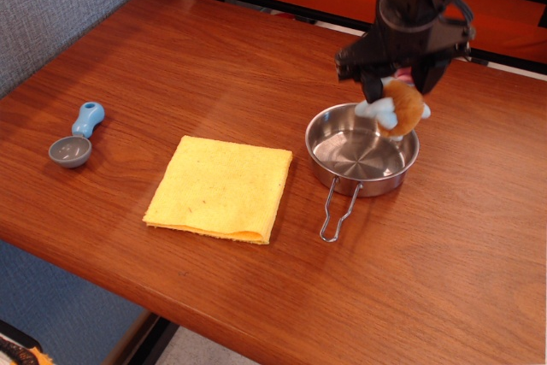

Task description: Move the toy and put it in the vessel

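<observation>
- Arm: lowered from above at the table's (128, 57) far right.
- Gripper (395, 96): pointed downward, fingers pinched on the toy (396, 110).
- Toy: held above the far rim of the vessel (362, 153).
- Vessel: wire handle turned toward the near edge.

1. The scene is evenly and fairly brightly lit, with a warm cast over the wooden bench (171, 57).
2. A broad pale sheen lies across the far left part of the bench top, suggesting light from above and behind.
3. Shadows are soft: a thin dark edge shows under the yellow cloth (220, 187) along its near side, and a faint one beside the grey scoop (75, 138).
4. The steel pan (361, 150) carries bright glare on its floor and inner wall.
5. The claw (393, 91) reads as a dark mass with little detail.
6. Focus is slightly soft throughout, and the toy (395, 109) looks a little blurred.
</observation>
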{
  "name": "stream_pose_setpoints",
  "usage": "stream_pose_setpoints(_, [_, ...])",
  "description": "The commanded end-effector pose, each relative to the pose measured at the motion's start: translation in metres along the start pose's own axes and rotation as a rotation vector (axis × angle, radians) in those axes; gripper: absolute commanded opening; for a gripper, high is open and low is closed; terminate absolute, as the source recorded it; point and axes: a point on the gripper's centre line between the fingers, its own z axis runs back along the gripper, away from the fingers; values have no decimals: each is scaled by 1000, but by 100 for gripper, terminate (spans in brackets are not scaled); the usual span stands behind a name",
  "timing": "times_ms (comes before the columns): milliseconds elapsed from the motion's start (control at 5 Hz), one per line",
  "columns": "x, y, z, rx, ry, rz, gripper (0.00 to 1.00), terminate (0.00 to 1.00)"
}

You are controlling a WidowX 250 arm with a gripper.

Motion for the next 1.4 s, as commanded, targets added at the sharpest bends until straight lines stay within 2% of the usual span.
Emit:
stream_pose_setpoints(0, [-1,-5,51,-27,-81,-8,100,0])
stream_pose_setpoints(200, [7,-7,63,22,-54,-26,100,0])
stream_pose_setpoints(400, [18,-4,56,113,130,-7,100,0])
stream_pose_setpoints(600, [20,24,60,125,266,-106,100,0])
stream_pose_setpoints(800, [18,48,65,136,362,-149,100,0])
stream_pose_setpoints(1000, [8,85,68,172,418,-172,100,0])
stream_pose_setpoints(1200, [1,110,76,224,459,-123,100,0])
